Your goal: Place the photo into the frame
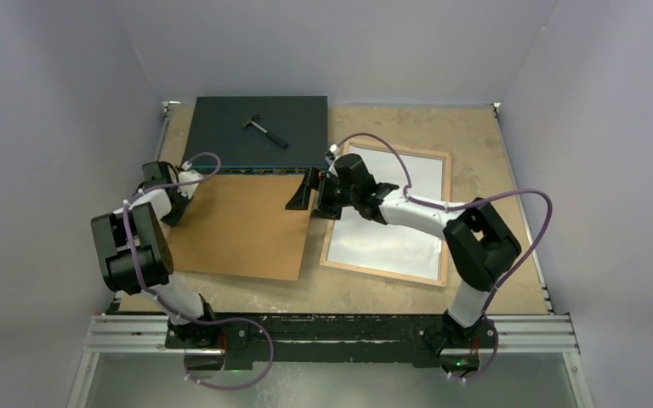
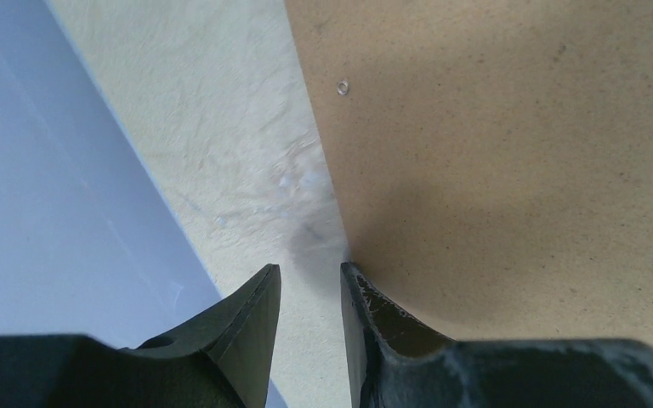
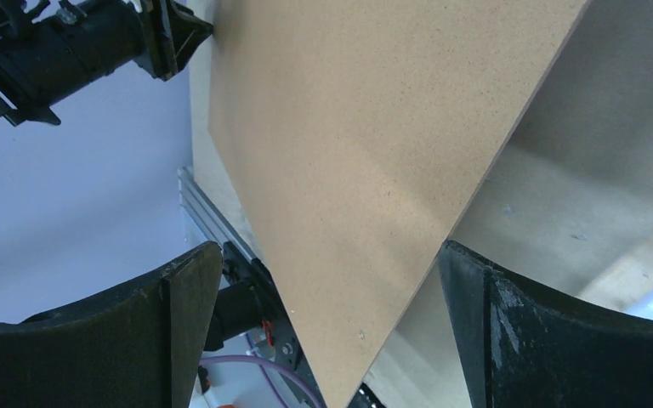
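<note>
The frame [image 1: 383,274], white with a light wood rim, lies flat at the right of the table. A pale grey-white sheet [image 1: 383,242] fills its inside; it looks like the photo, back side up. A brown backing board [image 1: 238,225] lies left of the frame. My left gripper [image 1: 187,190] is at the board's left edge. Its jaws [image 2: 309,267] stand a narrow gap apart, with only table between them and the board [image 2: 510,170] against the right finger. My right gripper [image 1: 313,200] is wide open, and the board's far-right corner [image 3: 366,153] points in between its fingers [image 3: 330,248].
A dark flat box [image 1: 221,136] sits at the back left with a small hammer-like tool [image 1: 265,130] on top, touching the board's far edge. Grey walls enclose the table on three sides. The right arm reaches across the frame's upper part.
</note>
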Controlling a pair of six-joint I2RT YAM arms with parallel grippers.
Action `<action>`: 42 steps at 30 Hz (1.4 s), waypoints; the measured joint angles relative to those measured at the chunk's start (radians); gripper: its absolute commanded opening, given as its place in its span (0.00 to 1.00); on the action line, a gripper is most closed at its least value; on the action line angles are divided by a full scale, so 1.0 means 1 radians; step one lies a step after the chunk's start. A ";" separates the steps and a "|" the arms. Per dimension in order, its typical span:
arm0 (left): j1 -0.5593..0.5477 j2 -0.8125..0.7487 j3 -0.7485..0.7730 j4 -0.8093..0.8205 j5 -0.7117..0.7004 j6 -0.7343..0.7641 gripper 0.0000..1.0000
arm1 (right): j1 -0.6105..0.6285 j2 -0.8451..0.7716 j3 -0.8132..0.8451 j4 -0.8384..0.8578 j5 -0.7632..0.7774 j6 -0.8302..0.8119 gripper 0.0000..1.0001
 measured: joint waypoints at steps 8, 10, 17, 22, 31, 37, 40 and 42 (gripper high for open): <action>-0.125 -0.003 0.002 -0.048 -0.045 0.002 0.32 | -0.057 -0.079 -0.113 0.023 0.024 0.028 0.99; -0.146 -0.003 0.006 -0.064 -0.043 0.000 0.31 | -0.072 -0.109 -0.152 0.032 0.024 0.035 0.99; -0.240 -0.005 0.016 -0.103 -0.024 -0.016 0.30 | -0.137 -0.221 -0.287 0.085 0.024 0.050 0.99; -0.274 -0.006 0.020 -0.112 0.002 -0.035 0.29 | -0.171 -0.231 -0.354 0.106 0.023 0.051 0.98; -0.287 -0.013 0.022 -0.113 0.060 -0.061 0.27 | -0.183 -0.204 -0.372 0.120 -0.003 0.021 0.96; -0.288 -0.016 0.021 -0.113 0.086 -0.071 0.26 | -0.183 -0.200 -0.372 0.100 0.001 -0.017 0.94; -0.288 -0.016 0.020 -0.112 0.088 -0.077 0.25 | -0.187 -0.206 -0.372 0.063 0.013 -0.045 0.92; -0.288 -0.017 0.019 -0.111 0.088 -0.077 0.25 | -0.188 -0.221 -0.372 0.037 0.026 -0.063 0.91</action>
